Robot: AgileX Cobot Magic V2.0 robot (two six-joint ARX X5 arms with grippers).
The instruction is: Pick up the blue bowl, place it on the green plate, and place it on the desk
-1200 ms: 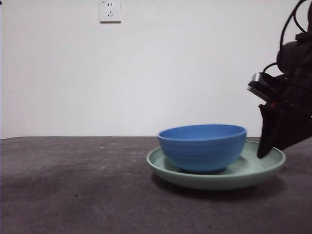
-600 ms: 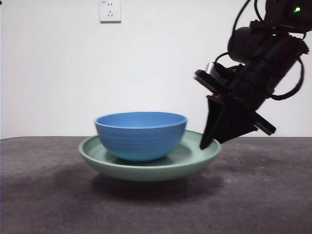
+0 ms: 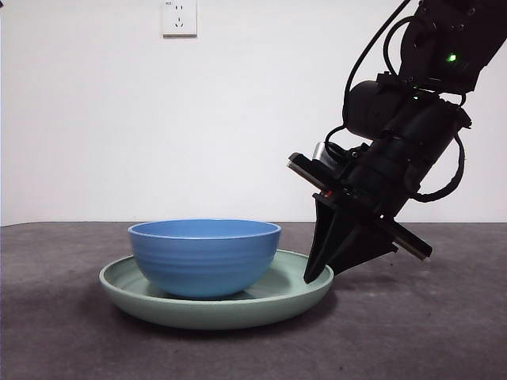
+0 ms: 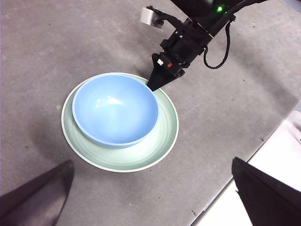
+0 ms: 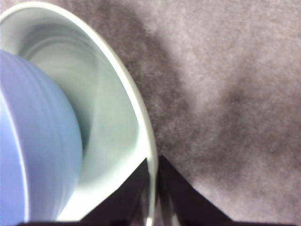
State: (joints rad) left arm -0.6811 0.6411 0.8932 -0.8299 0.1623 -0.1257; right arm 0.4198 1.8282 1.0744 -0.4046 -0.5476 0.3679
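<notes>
Blue bowl [image 3: 204, 256] is sitting inside the green plate [image 3: 293, 293], which looks to be resting on the grey table [image 3: 63, 340]. Right hand [image 3: 317, 273] is pinching the plate's rim between nearly closed jaws, likely so plate and bowl travel together. Left hand [image 4: 150, 197] is hovering well above, jaws spread wide, holding nothing, waiting.

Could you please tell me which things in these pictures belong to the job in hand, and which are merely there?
Part of the job:
- blue bowl, sitting in the plate
- green plate, resting on the desk
- desk
- right gripper, clamped on the plate's rim

Merely there:
- wall socket
- left gripper, held high above, jaws apart, holding nothing
</notes>
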